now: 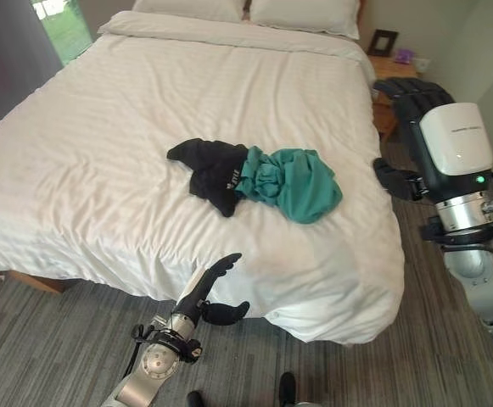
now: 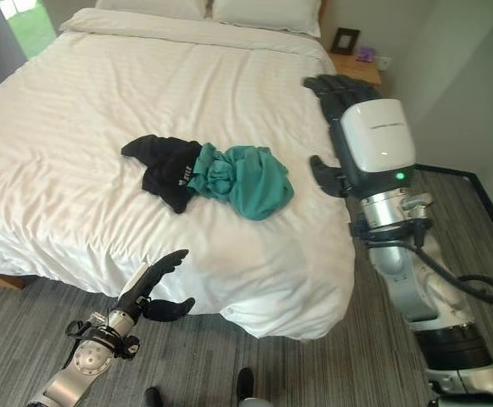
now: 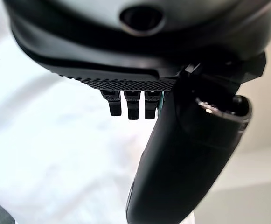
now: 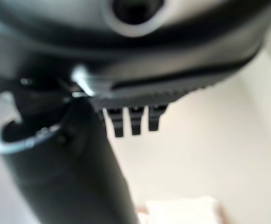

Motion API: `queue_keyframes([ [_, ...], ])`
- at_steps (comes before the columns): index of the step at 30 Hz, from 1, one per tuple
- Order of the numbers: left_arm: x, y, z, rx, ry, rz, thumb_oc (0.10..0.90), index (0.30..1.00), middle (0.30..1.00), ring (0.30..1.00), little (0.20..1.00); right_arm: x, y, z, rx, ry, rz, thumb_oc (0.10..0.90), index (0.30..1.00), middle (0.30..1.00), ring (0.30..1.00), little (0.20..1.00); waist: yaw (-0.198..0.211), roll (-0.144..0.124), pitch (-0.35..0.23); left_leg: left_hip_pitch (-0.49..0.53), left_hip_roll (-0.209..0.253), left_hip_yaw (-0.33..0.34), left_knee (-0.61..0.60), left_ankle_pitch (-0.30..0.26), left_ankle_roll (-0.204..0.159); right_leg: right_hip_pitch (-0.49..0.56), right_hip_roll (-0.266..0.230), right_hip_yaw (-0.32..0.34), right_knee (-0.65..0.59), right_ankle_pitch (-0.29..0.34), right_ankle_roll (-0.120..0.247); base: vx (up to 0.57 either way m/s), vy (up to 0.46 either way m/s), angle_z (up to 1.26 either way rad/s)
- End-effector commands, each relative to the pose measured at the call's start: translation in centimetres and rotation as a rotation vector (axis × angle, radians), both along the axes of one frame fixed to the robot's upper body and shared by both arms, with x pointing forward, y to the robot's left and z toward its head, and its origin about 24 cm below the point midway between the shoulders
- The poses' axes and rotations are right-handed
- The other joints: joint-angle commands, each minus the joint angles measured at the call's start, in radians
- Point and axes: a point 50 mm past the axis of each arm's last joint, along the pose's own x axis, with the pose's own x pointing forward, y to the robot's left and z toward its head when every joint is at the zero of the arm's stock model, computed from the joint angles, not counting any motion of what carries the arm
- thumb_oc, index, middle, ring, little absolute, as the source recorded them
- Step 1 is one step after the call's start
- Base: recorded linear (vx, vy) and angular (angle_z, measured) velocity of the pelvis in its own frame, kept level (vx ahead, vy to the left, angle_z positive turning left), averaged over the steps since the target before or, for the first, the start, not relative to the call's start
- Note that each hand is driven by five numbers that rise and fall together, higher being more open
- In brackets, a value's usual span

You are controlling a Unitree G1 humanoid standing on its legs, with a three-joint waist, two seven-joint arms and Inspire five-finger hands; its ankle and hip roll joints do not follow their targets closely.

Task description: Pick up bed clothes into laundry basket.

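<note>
Clothes [image 1: 259, 176] lie up-bed from my left hand [image 1: 205, 288], fingers straight, empty; right hand [image 1: 411, 97] raised, fingers apart, farther.

A black garment [image 1: 210, 172] and teal garment [image 1: 293, 182] lie crumpled, touching, on the bed [image 1: 102, 144].
</note>
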Motion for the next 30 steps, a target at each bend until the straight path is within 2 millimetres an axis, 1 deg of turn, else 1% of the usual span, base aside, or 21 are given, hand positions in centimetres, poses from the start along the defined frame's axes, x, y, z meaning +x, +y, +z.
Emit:
queue_keyframes([
  [1, 0.9, 1.8, 2.5, -0.025, -0.134, 0.05, 0.8, 0.9, 0.9, 0.9, 0.9, 1.4, -1.0, 3.2, 0.098, -0.115, -0.023, 0.8, 0.9, 0.9, 0.9, 0.9, 0.056, -0.063, -0.07, 0.016, -0.02, 0.014, 0.002, -0.07, -0.023, 0.067, -0.131, -0.03, 0.004, -0.036, 0.153, 0.1, -0.049, 0.21],
  [2, 0.7, 2.0, 2.2, -0.023, -0.119, 0.06, 0.8, 0.9, 0.9, 0.9, 0.9, 1.6, -1.5, 2.9, 0.104, -0.093, -0.045, 0.8, 0.9, 0.9, 0.9, 0.9, 0.063, -0.062, -0.069, 0.014, -0.019, 0.011, 0.002, -0.068, -0.025, 0.068, -0.131, -0.036, 0.004, -0.039, 0.153, 0.1, -0.054, 0.25],
  [3, 0.2, 2.3, 1.4, -0.023, -0.086, 0.079, 0.8, 0.9, 0.9, 0.9, 0.9, 2.3, -2.3, 2.3, 0.103, -0.042, -0.083, 0.8, 0.9, 0.9, 0.9, 0.9, 0.083, -0.059, -0.065, 0.003, -0.015, 0.002, 0.002, -0.06, -0.033, 0.067, -0.129, -0.051, 0.004, -0.047, 0.152, 0.06, -0.035, 0.19],
  [6, 0.0, 2.5, 1.0, -0.039, -0.065, 0.096, 0.8, 0.9, 0.9, 0.9, 0.9, 2.9, -2.5, 2.0, 0.099, -0.013, -0.094, 0.8, 0.9, 0.9, 0.9, 0.9, 0.089, -0.054, -0.063, -0.007, -0.012, -0.005, 0.002, -0.053, -0.038, 0.065, -0.128, -0.061, 0.004, -0.051, 0.15, 0.03, -0.026, 0.21],
  [7, -0.5, 2.7, 0.2, -0.047, -0.026, 0.118, 0.8, 0.9, 0.9, 0.9, 0.9, 3.5, -3.2, 1.7, 0.072, 0.033, -0.134, 0.8, 0.9, 0.9, 0.9, 0.9, 0.106, -0.049, -0.056, -0.024, -0.008, -0.016, 0.002, -0.044, -0.045, 0.061, -0.127, -0.074, 0.004, -0.057, 0.15, 0.01, -0.022, 0.19],
  [8, -0.4, 2.7, 0.2, -0.049, -0.027, 0.119, 0.8, 0.9, 0.9, 0.9, 0.9, 3.5, -3.1, 1.7, 0.071, 0.032, -0.132, 0.8, 0.9, 0.9, 0.9, 0.9, 0.104, -0.048, -0.056, -0.025, -0.008, -0.017, 0.002, -0.043, -0.045, 0.061, -0.126, -0.075, 0.004, -0.057, 0.149, 0.01, -0.027, 0.14],
  [10, -0.7, 2.8, -0.5, -0.049, 0.002, 0.132, 0.8, 0.9, 0.9, 0.9, 0.9, 4.2, -4.1, 1.2, 0.061, 0.073, -0.185, 0.8, 0.9, 0.9, 0.9, 0.9, 0.123, -0.041, -0.043, -0.047, -0.005, -0.027, 0.002, -0.033, -0.051, 0.054, -0.125, -0.085, 0.004, -0.06, 0.148, -0.03, -0.025, 0.22],
  [11, -0.9, 3.1, -0.9, -0.041, 0.02, 0.141, 0.8, 0.9, 0.9, 0.9, 0.9, 4.6, -5.0, 1.5, 0.058, 0.085, -0.233, 0.8, 0.9, 0.9, 0.9, 0.9, 0.141, -0.034, -0.027, -0.073, -0.003, -0.04, 0.002, -0.021, -0.057, 0.042, -0.125, -0.095, 0.004, -0.06, 0.146, -0.05, -0.026, 0.22],
  [13, -0.9, 3.1, -1.0, -0.046, 0.02, 0.146, 0.8, 0.9, 0.9, 0.9, 0.9, 4.8, -5.3, 1.8, 0.054, 0.084, -0.256, 0.8, 0.9, 0.9, 0.9, 0.9, 0.145, -0.028, -0.021, -0.093, -0.002, -0.049, 0.002, -0.014, -0.06, 0.03, -0.124, -0.101, 0.004, -0.061, 0.145, -0.06, -0.016, 0.19],
  [15, -0.8, 3.2, -1.4, -0.051, 0.037, 0.161, 0.8, 0.9, 0.9, 0.9, 0.9, 5.1, -6.8, 2.2, 0.083, 0.078, -0.336, 0.8, 0.9, 0.9, 0.9, 0.9, 0.168, -0.014, 0.004, -0.143, 0.0, -0.071, 0.002, 0.005, -0.069, -0.005, -0.12, -0.111, 0.004, -0.062, 0.143, -0.09, -0.028, 0.28],
  [17, -0.6, 3.1, -1.4, -0.054, 0.034, 0.159, 0.8, 0.9, 0.9, 0.9, 0.9, 5.2, -7.3, 2.4, 0.093, 0.08, -0.36, 0.8, 0.9, 0.9, 0.9, 0.9, 0.17, -0.009, 0.011, -0.166, 0.001, -0.08, 0.002, 0.014, -0.073, -0.019, -0.119, -0.117, 0.004, -0.062, 0.142, -0.07, -0.024, 0.37],
  [18, -0.4, 3.1, -1.6, -0.047, 0.041, 0.162, 0.8, 0.9, 0.9, 0.9, 0.9, 5.1, -8.3, 2.9, 0.099, 0.081, -0.412, 0.8, 0.9, 0.9, 0.9, 0.9, 0.177, 0.002, 0.024, -0.208, 0.0, -0.098, 0.002, 0.026, -0.081, -0.05, -0.119, -0.125, 0.004, -0.06, 0.14, -0.09, -0.027, 0.42],
  [20, -0.2, 3.1, -1.9, -0.038, 0.05, 0.17, 0.8, 0.9, 0.9, 0.9, 0.9, 5.2, -8.5, 3.3, 0.104, 0.074, -0.428, 0.8, 0.9, 0.9, 0.9, 0.9, 0.178, 0.007, 0.031, -0.226, -0.001, -0.102, 0.002, 0.031, -0.085, -0.063, -0.118, -0.127, 0.004, -0.059, 0.14, -0.06, -0.015, 0.23],
  [21, -0.3, 3.2, -2.5, -0.024, 0.073, 0.181, 0.8, 0.9, 0.9, 0.9, 0.9, 5.1, -9.0, 3.1, 0.119, 0.086, -0.454, 0.8, 0.9, 0.9, 0.9, 0.9, 0.177, 0.012, 0.036, -0.24, 0.0, -0.104, 0.002, 0.037, -0.089, -0.076, -0.118, -0.126, 0.004, -0.058, 0.139, -0.04, 0.009, 0.12],
  [24, -1.0, 3.7, -5.8, 0.021, 0.216, 0.267, 0.8, 0.9, 0.9, 0.9, 0.9, 5.2, -9.9, 3.0, 0.22, 0.101, -0.501, 0.8, 0.9, 0.9, 0.9, 0.9, 0.172, 0.035, 0.06, -0.299, 0.007, -0.106, 0.002, 0.058, -0.103, -0.135, -0.123, -0.118, 0.004, -0.05, 0.141, -0.06, 0.034, 0.09],
  [25, -0.9, 3.6, -5.8, 0.018, 0.213, 0.267, 0.8, 0.9, 0.9, 0.9, 0.9, 5.3, -9.9, 3.1, 0.218, 0.098, -0.5, 0.8, 0.9, 0.9, 0.9, 0.9, 0.171, 0.036, 0.058, -0.303, 0.007, -0.105, 0.002, 0.059, -0.103, -0.139, -0.122, -0.117, 0.004, -0.049, 0.14, -0.04, 0.027, -0.03],
  [26, -1.5, 3.9, -7.0, 0.013, 0.275, 0.319, 0.8, 0.9, 0.9, 0.9, 0.9, 5.4, -9.9, 2.5, 0.254, 0.123, -0.501, 0.566, 0.549, 0.549, 0.549, 0.549, 0.168, 0.041, 0.065, -0.314, 0.008, -0.103, 0.002, 0.062, -0.106, -0.152, -0.123, -0.115, 0.004, -0.046, 0.142, -0.03, 0.008, -0.04],
  [27, -3.0, 4.6, -9.3, -0.003, 0.411, 0.432, 0.8, 0.9, 0.9, 0.9, 0.9, 5.5, -10.0, 0.6, 0.306, 0.194, -0.51, 0.4, 0.3, 0.3, 0.3, 0.3, 0.158, 0.046, 0.072, -0.325, 0.01, -0.099, 0.002, 0.06, -0.11, -0.169, -0.123, -0.106, 0.004, -0.05, 0.142, -0.04, 0.01, -0.03],
  [28, -2.9, 4.6, -9.3, -0.004, 0.409, 0.432, 0.8, 0.9, 0.9, 0.9, 0.9, 5.5, -10.0, 0.7, 0.305, 0.192, -0.509, 0.4, 0.3, 0.3, 0.3, 0.3, 0.157, 0.047, 0.071, -0.329, 0.009, -0.099, 0.002, 0.064, -0.109, -0.173, -0.123, -0.106, 0.004, -0.046, 0.141, -0.02, 0.016, -0.04],
  [29, -4.9, 5.6, -11.1, -0.019, 0.541, 0.566, 0.8, 0.9, 0.9, 0.9, 0.9, 6.0, -9.0, -0.4, 0.339, 0.223, -0.465, 0.4, 0.3, 0.3, 0.3, 0.3, 0.143, 0.05, 0.074, -0.322, 0.01, -0.093, 0.002, 0.056, -0.109, -0.173, -0.123, -0.093, 0.004, -0.051, 0.14, -0.02, 0.018, -0.04],
  [30, -4.9, 5.6, -11.1, -0.019, 0.54, 0.566, 0.8, 0.9, 0.9, 0.9, 0.9, 6.0, -9.0, -0.4, 0.339, 0.222, -0.465, 0.4, 0.3, 0.3, 0.3, 0.3, 0.143, 0.049, 0.074, -0.326, 0.01, -0.093, 0.002, 0.06, -0.108, -0.177, -0.123, -0.093, 0.004, -0.048, 0.14, 0.0, 0.014, -0.06],
])
